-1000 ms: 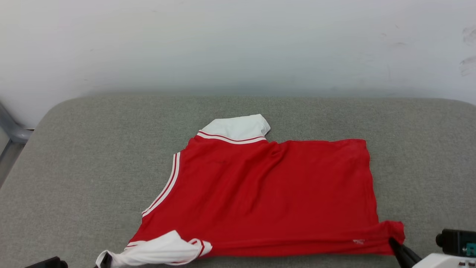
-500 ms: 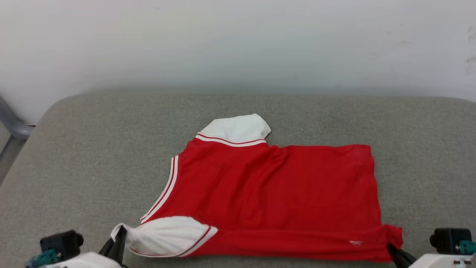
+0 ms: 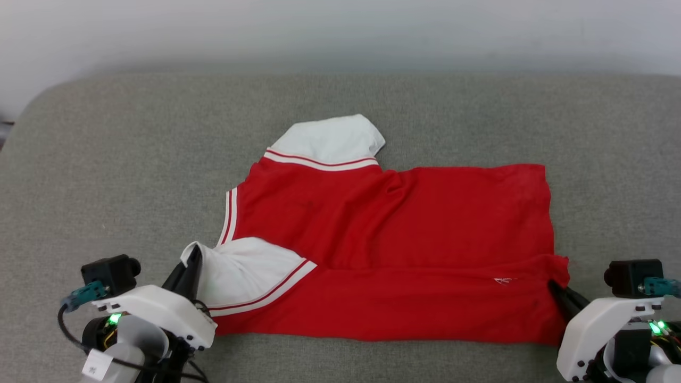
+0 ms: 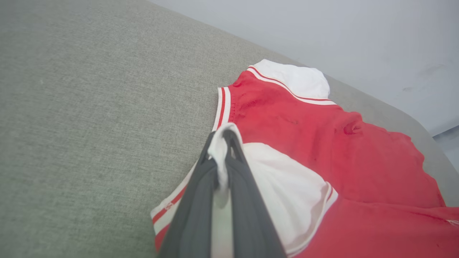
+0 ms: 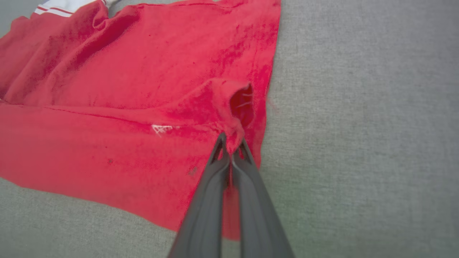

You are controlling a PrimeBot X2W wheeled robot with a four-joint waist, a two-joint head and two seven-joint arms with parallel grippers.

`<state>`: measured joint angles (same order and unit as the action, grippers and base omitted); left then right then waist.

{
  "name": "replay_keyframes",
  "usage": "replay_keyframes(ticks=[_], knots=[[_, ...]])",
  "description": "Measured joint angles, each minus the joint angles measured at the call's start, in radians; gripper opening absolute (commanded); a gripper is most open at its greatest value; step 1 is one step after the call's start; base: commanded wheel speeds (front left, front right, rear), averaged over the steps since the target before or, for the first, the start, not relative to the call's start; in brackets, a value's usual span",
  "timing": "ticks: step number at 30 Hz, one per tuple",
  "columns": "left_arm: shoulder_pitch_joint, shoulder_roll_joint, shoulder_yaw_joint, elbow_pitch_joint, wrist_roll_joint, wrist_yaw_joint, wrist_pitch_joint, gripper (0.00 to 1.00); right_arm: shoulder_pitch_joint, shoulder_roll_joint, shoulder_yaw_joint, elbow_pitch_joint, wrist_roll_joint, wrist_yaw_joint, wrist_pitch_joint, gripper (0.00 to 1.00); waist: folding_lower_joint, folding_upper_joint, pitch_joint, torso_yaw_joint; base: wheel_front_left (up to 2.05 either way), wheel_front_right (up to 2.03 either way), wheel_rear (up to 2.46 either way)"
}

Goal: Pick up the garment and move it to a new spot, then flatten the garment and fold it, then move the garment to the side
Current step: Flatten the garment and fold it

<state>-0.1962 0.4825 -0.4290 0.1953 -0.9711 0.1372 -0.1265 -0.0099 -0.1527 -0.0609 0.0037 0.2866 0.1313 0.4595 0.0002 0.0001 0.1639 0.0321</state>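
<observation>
Corner of garment [image 5: 107, 89] in right tool [image 5: 232, 145]

Bright even light, soft shadows, sharp.

No words or numbers can be read. The red jersey [image 3: 404, 223] has a small white mark [image 3: 503, 280] near its bottom edge, but it is too tiny to make out. A white tag [image 3: 97, 366] at the bottom left corner is blurry too.

The garment [image 3: 404, 223] is looking like soft matt knit cloth; the cushion [image 3: 106, 159] beneath is showing coarse woven fabric.
</observation>
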Motion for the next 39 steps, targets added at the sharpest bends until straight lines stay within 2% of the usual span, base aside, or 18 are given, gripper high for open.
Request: replay_keyframes(ticks=[4, 5, 6, 7, 8, 9, 11, 16, 20, 25, 31, 35, 39], knots=[[-0.052, -0.028, -0.022, 0.104, -0.011, -0.043, 0.022, 0.0, -0.028, -0.003, 0.02, 0.059, -0.007, 0.0, -0.037, 0.02, 0.0001, 0.0, 0.045, 0.004, 0.0, 0.0, 0.0], [-0.061, -0.033, -0.028, 0.129, -0.011, -0.053, 0.028, 0.0, -0.034, -0.003, 0.025, 0.079, -0.008, 0.0, -0.043, 0.22, 0.0001, 0.0, 0.053, 0.005, 0.0, 0.0, 0.0], [-0.069, -0.039, -0.032, 0.152, -0.018, -0.064, 0.035, 0.0, -0.037, 0.0, 0.028, 0.096, -0.005, 0.0, -0.051, 0.47, 0.0001, 0.0, 0.058, 0.006, 0.0, 0.0, 0.0], [-0.076, -0.047, -0.036, 0.174, -0.024, -0.075, 0.04, 0.0, -0.039, 0.005, 0.03, 0.108, -0.001, 0.0, -0.06, 0.94, 0.0001, 0.0, 0.06, 0.006, 0.0, 0.0, 0.0], [-0.082, -0.053, -0.041, 0.19, -0.03, -0.083, 0.047, 0.11, -0.042, 0.007, 0.036, 0.116, 0.007, 0.0, -0.074, 1.0, 0.0001, 0.0, 0.059, 0.006, 0.0, 0.0, 0.0], [-0.088, -0.056, -0.044, 0.209, -0.034, -0.09, 0.054, 0.33, -0.045, 0.01, 0.04, 0.122, 0.015, 0.0, -0.089, 1.0, 0.0001, 0.0, 0.056, 0.006, 0.0, 0.0, 0.0], [-0.095, -0.057, -0.046, 0.239, -0.035, -0.101, 0.054, 1.0, -0.048, 0.015, 0.039, 0.124, 0.015, 0.0, -0.142, 1.0, 0.0, -0.0001, 0.046, 0.005, 0.0, 0.0, 0.0], [-0.1, -0.052, -0.046, 0.272, -0.035, -0.11, 0.049, 1.0, -0.043, 0.025, 0.034, 0.091, 0.014, 0.0, -0.305, 1.0, 0.0, 0.0, 0.0, 0.006, 0.0, 0.0, 0.0], [-0.1, -0.015, -0.051, 0.271, -0.03, -0.106, 0.085, 1.0, -0.011, 0.029, 0.025, 0.055, -0.008, 0.0, -0.365, 1.0, -0.0001, 0.0, -0.048, 0.005, 0.0, 0.0, 0.0], [-0.088, 0.055, -0.062, 0.22, -0.038, -0.088, 0.194, 1.0, 0.023, 0.05, 0.011, 0.012, -0.016, 0.0, -0.37, 1.0, -0.0002, 0.0, -0.096, -0.007, 0.0, 0.0, 0.0], [-0.051, 0.163, -0.08, 0.089, -0.121, -0.066, 0.444, 1.0, 0.057, 0.071, 0.001, -0.025, -0.023, 0.0, -0.352, 1.0, -0.0002, 0.0, -0.116, -0.029, 0.0, 0.0, 0.0], [-0.018, 0.218, -0.072, -0.001, -0.179, -0.021, 0.559, 1.0, 0.059, 0.08, 0.0, -0.038, -0.025, 0.0, -0.346, 1.0, -0.0002, 0.0, -0.1, -0.041, 0.0, 0.0, 0.0], [0.014, 0.236, -0.062, -0.036, -0.214, 0.017, 0.608, 1.0, 0.052, 0.086, 0.011, -0.048, -0.027, 0.0, -0.34, 1.0, -0.0003, 0.0, -0.067, -0.056, 0.0, 0.0, 0.0]])
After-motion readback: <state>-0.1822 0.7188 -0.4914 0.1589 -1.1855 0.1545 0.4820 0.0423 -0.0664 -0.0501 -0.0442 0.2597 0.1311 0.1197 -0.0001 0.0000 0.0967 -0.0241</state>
